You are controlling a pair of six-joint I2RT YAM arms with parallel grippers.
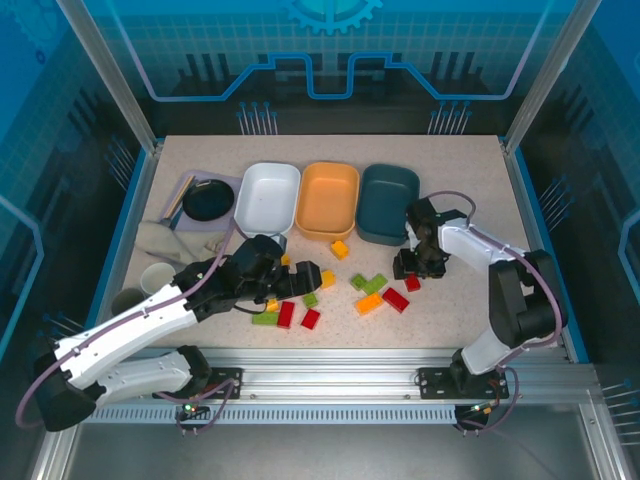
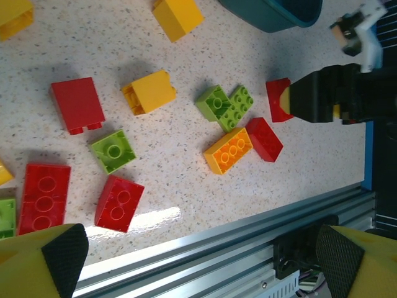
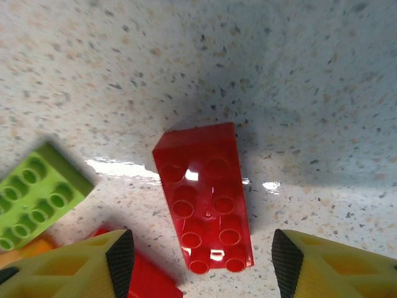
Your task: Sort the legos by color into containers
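Three tubs (image 1: 328, 200) stand side by side at the back of the desk (image 1: 470, 320). Bricks (image 1: 369, 303) lie scattered before them. A dish (image 1: 208, 200) and cloth (image 1: 165, 240) lie to their left.

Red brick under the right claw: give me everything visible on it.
The red brick is glossy plastic, two by four studs, studs up, lying flat on the speckled table. It sits inside the open right claw, a gap on each side. A green brick lies apart to its left in the wrist view.
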